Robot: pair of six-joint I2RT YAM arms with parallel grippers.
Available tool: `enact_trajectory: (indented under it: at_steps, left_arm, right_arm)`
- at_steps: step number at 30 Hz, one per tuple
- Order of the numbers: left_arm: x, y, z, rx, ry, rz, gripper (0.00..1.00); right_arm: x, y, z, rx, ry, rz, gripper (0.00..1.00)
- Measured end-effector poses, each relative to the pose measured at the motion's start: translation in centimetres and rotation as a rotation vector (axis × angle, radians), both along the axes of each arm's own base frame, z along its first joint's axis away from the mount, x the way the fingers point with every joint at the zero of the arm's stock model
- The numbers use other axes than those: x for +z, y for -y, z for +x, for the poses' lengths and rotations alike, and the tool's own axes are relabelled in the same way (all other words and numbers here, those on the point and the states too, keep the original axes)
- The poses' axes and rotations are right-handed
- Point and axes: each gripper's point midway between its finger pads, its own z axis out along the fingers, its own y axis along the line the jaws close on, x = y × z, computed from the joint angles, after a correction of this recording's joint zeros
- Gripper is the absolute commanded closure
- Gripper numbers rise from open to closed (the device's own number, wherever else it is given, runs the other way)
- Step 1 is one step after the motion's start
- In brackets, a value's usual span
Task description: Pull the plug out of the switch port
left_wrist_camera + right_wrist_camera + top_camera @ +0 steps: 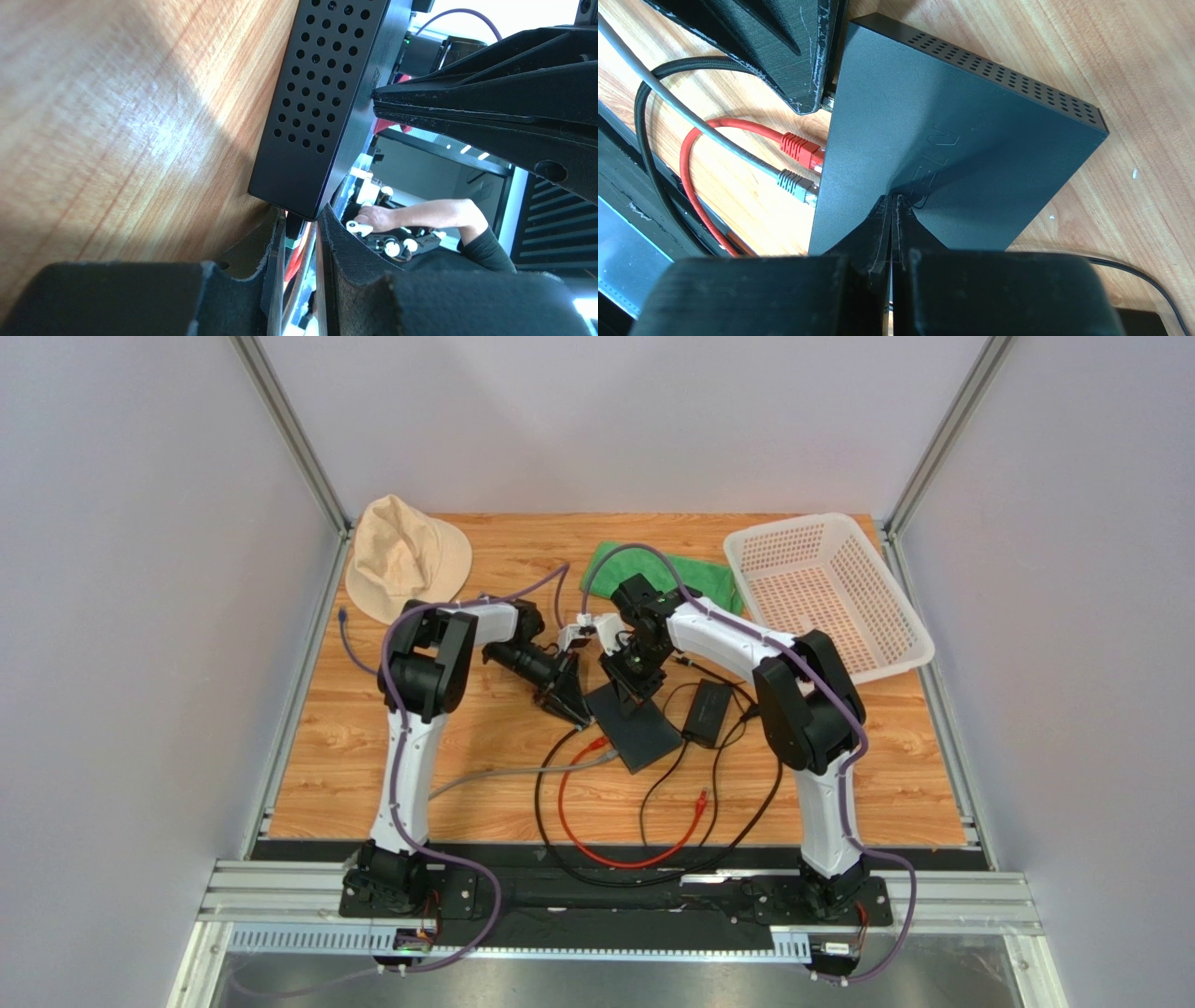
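Observation:
The switch [638, 728] is a flat black box on the wooden table; its perforated side shows in the left wrist view [323, 91] and its top in the right wrist view [934, 140]. My left gripper [300, 227] is at the port edge, jaws closed narrowly round a dark plug with a teal boot [294, 232]; from above it sits just left of the switch [568, 703]. My right gripper [892, 199] is shut, its tips pressing on the switch's top. A red plug [801, 148] and a grey plug [794, 183] sit in neighbouring ports.
A black power adapter [706, 711] lies right of the switch. Red and black cables [617, 854] loop towards the near edge. A beige hat [404, 553], a green cloth [659, 574] and a white basket [828, 595] lie at the back.

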Motion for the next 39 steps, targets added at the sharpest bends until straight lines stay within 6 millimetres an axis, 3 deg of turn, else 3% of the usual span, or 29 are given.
enact_trajectory:
  at_steps: [14, 22, 29, 34, 39]
  left_arm:
    - [0.0, -0.2, -0.2, 0.004, 0.017, -0.002, 1.00]
    - [-0.2, -2.8, -1.3, 0.047, -0.004, 0.035, 1.00]
    - [0.0, -3.3, -1.2, 0.017, 0.049, 0.089, 1.00]
    - [1.2, -5.4, 1.3, -0.011, 0.243, 0.189, 1.00]
    - [6.1, -11.7, 7.9, 0.063, 0.512, 0.296, 1.00]
  right_arm:
    - [0.0, 0.0, 0.0, 0.003, -0.001, -0.005, 1.00]
    - [0.0, 0.0, 0.0, 0.007, 0.000, -0.005, 1.00]
    - [0.0, 0.0, 0.0, 0.008, -0.015, -0.016, 1.00]
    - [0.0, 0.0, 0.0, 0.011, -0.015, -0.016, 1.00]
    - [0.0, 0.0, 0.1, 0.011, -0.017, -0.018, 1.00]
